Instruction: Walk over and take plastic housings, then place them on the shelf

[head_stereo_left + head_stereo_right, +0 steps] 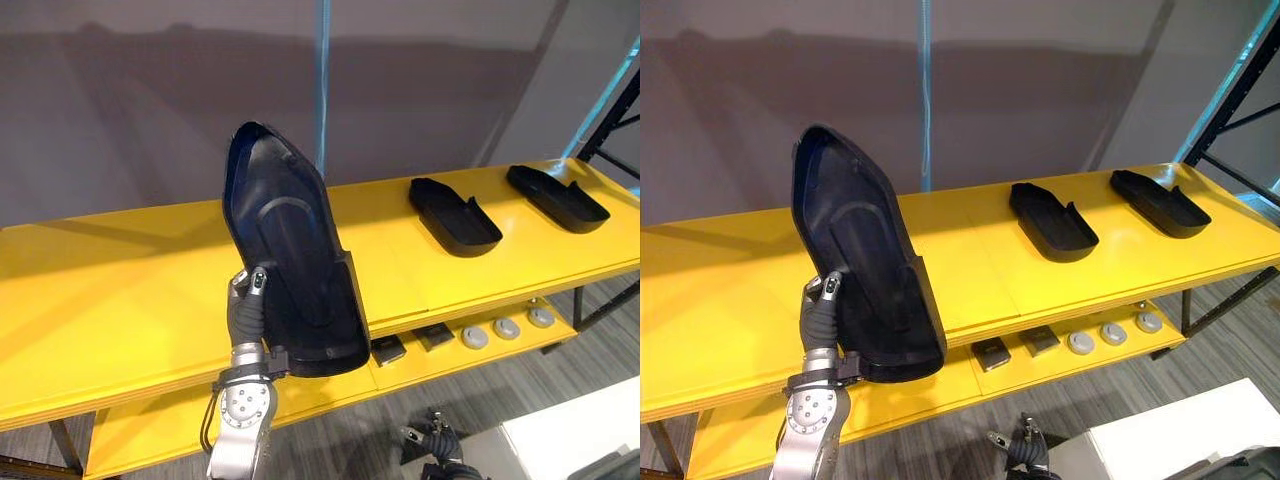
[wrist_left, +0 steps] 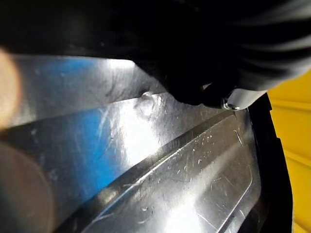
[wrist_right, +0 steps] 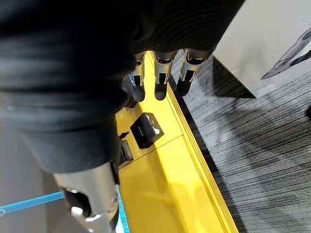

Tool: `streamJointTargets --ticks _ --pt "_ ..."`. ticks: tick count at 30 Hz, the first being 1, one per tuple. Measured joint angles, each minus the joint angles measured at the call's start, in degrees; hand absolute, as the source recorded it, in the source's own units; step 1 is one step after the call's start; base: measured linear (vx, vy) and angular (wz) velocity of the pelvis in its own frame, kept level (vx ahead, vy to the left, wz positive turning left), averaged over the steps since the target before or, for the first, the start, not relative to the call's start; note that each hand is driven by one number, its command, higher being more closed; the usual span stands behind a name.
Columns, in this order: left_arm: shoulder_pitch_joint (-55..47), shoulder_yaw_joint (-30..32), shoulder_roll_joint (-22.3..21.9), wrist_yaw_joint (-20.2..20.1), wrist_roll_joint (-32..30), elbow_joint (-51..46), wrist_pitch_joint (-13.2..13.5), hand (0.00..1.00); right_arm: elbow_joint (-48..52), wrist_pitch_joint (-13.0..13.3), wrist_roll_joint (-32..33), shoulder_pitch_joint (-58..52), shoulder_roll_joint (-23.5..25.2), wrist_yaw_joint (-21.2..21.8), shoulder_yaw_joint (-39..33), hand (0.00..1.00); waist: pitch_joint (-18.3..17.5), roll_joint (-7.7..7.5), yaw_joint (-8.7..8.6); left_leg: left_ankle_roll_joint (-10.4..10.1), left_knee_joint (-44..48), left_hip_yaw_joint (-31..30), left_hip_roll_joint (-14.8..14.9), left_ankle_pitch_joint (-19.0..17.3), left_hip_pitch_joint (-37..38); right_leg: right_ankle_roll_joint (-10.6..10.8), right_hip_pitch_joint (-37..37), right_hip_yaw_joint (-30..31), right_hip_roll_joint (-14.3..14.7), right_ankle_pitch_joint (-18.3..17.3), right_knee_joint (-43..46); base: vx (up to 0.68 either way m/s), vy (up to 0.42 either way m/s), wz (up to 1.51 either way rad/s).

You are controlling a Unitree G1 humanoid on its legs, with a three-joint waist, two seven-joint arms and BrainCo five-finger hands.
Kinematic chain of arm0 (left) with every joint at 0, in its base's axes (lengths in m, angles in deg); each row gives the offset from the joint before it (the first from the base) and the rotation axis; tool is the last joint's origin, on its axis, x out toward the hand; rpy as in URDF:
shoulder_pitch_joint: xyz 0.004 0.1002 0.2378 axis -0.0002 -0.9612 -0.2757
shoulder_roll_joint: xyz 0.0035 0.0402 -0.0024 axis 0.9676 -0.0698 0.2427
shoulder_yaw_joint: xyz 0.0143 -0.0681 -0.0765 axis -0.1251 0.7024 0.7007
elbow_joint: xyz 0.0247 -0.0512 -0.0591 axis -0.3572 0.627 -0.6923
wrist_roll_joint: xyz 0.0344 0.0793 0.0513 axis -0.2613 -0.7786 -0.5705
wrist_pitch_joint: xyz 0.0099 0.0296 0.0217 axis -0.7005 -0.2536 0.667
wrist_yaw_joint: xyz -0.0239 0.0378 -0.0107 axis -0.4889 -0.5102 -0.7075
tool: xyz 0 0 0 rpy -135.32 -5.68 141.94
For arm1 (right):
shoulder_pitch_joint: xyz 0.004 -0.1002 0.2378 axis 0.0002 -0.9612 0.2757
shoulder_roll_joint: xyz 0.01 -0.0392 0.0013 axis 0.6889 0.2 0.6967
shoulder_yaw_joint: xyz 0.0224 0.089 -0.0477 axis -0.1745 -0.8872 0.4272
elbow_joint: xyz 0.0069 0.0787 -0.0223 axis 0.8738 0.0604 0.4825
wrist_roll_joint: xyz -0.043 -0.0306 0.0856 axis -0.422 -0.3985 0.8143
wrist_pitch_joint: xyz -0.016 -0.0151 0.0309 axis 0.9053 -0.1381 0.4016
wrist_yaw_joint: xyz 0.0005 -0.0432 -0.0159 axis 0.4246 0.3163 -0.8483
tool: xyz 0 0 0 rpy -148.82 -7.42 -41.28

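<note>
Fingers [image 1: 258, 284] of the left hand [image 1: 244, 312] pinch the black housing [image 1: 285, 240] by its left edge; it stands upright above them, yellow shelf [image 1: 110, 290] behind. Fingers of the right hand [image 3: 161, 77] hang relaxed.

The plastic housings [image 1: 290, 250] are black, the shelf [image 1: 100, 290] bright yellow, the floor [image 1: 520, 390] grey with fine streaks.

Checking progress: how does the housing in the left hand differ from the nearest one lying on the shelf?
Pose: the held housing stands nearly upright, narrow end up; the shelved housing lies flat. Support: the left hand grips the held housing's left edge; the shelved housing rests free on the shelf. Both are dark shells of similar outline.
</note>
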Motion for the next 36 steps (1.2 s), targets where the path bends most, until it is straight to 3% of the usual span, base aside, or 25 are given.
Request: streamJointTargets --ticks 2,7,15,19,22,28,36 --pt "2.88 1.54 1.53 0.93 -1.33 3.08 -1.04 1.00 -2.05 -0.03 -0.09 0.79 0.01 0.30 0.16 0.00 -0.38 0.03 -0.12 -0.01 -0.44 -0.47 0.06 0.01 0.20 -0.03 0.06 -0.10 0.09 0.20 -0.01 0.05 0.037 0.11" --pt "13.08 7.59 7.03 3.23 -2.60 15.16 -4.13 1.00 -4.17 -0.19 -0.14 1.93 -0.19 1.53 0.15 0.00 -0.82 0.06 -2.88 -0.71 -2.46 -1.77 0.14 1.03 -0.13 0.59 -0.24 -0.40 0.38 2.33 -1.97 -0.01 0.007 0.03" --pt "26.69 9.00 12.58 4.98 -3.73 25.65 -6.18 1.00 -5.82 -0.29 -0.14 2.36 -1.58 2.40 0.15 0.00 -0.54 0.25 -5.71 -0.77 -4.64 -3.22 0.13 4.45 -2.99 -0.18 -3.23 -1.56 0.74 4.71 -3.05 -0.08 -0.023 0.06" --pt "32.15 10.21 12.92 6.35 -3.58 29.86 -6.51 1.00 -5.85 -0.27 -0.14 3.08 -2.24 2.55 0.20 0.00 0.39 0.24 -6.64 0.02 -7.38 -3.15 -0.01 6.84 -3.91 -0.18 -5.28 -1.45 0.91 4.71 -3.44 -0.15 -0.049 -0.04" --pt "35.47 10.57 13.26 7.12 -3.49 33.65 -7.10 1.00 -5.84 -0.27 -0.14 3.38 -2.40 2.59 0.28 0.00 1.62 0.39 -7.92 0.03 -11.85 -3.14 -0.02 10.81 -4.31 -0.61 -7.27 -1.43 1.22 4.96 -4.33 -0.20 -0.075 -0.01" --pt "39.15 12.24 13.54 8.60 -2.27 38.15 -8.39 1.00 -4.84 -0.20 -0.09 2.67 -3.07 2.31 2.26 0.00 3.78 0.17 -9.58 -0.79 -12.53 -1.24 1.59 11.94 -6.90 -1.87 -10.49 0.56 3.07 6.11 -5.52 -0.16 -0.062 -0.17" --pt "47.39 12.19 13.64 9.42 -1.76 41.06 -8.82 1.00 -1.06 -0.04 -0.09 1.16 -3.43 1.80 2.87 0.00 5.23 -0.01 -10.06 -1.16 -12.45 0.34 2.48 12.60 -9.83 -2.68 -13.33 1.90 4.14 9.09 -7.07 0.00 -0.035 -0.12"
